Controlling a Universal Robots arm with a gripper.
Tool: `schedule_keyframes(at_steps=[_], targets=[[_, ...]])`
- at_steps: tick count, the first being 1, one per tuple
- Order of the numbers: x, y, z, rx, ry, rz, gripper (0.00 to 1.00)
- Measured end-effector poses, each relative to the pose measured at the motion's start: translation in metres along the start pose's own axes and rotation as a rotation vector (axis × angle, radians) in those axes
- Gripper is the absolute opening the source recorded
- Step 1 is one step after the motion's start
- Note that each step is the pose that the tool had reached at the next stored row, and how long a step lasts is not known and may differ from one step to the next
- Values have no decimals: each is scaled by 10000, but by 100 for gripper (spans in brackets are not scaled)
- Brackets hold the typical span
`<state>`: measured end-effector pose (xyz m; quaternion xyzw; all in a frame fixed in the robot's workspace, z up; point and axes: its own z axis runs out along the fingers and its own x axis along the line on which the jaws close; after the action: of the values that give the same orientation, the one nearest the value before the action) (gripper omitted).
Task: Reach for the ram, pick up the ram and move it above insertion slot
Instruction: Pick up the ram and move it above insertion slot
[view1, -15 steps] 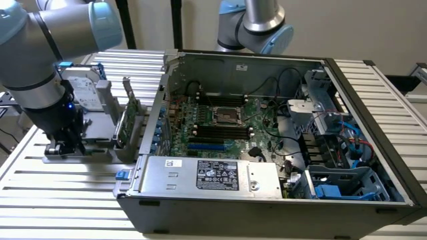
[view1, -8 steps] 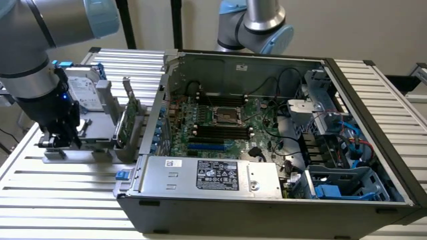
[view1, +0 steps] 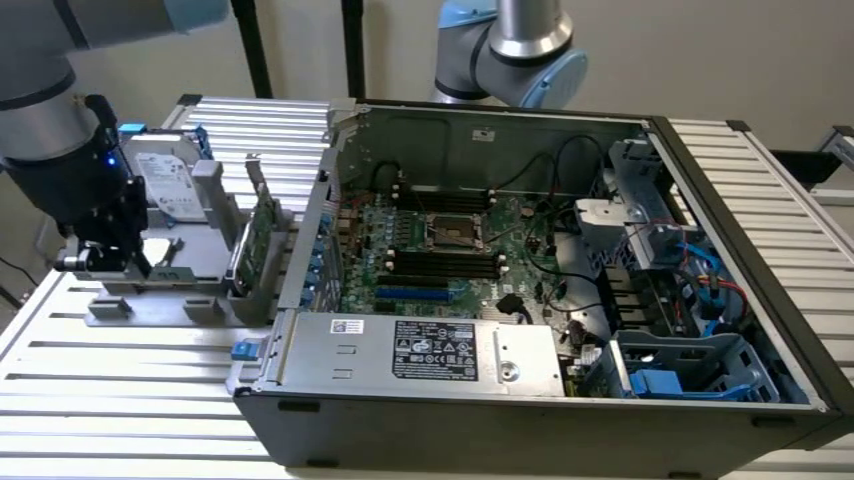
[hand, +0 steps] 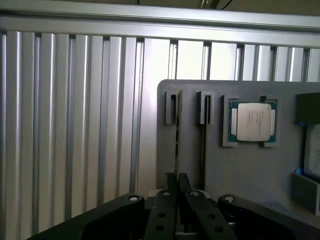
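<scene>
In the wrist view the ram (hand: 176, 145) is held on edge just above the grey holder plate (hand: 240, 170), showing as a thin dark strip. My gripper (hand: 178, 182) has its two black fingers pressed together on that strip. In the exterior view the gripper (view1: 131, 266) is low over the grey holder (view1: 147, 300) on the exterior view's left, outside the open computer case (view1: 747, 260). The motherboard's black slots (view1: 447, 265) lie inside the case, well to the exterior view's right of the gripper.
The neighbouring holder slot is empty. A processor chip (hand: 251, 121) sits in a pocket beside it. A hard drive (view1: 174, 185) and an upright green card (view1: 251, 255) stand between gripper and case. The slatted metal table (view1: 120, 400) surrounds everything.
</scene>
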<state>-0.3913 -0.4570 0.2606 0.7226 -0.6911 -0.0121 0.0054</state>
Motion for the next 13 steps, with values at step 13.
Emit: schedule_keyframes(at_steps=[13], targets=[[9,-339,-597,-1,-8,1,14]])
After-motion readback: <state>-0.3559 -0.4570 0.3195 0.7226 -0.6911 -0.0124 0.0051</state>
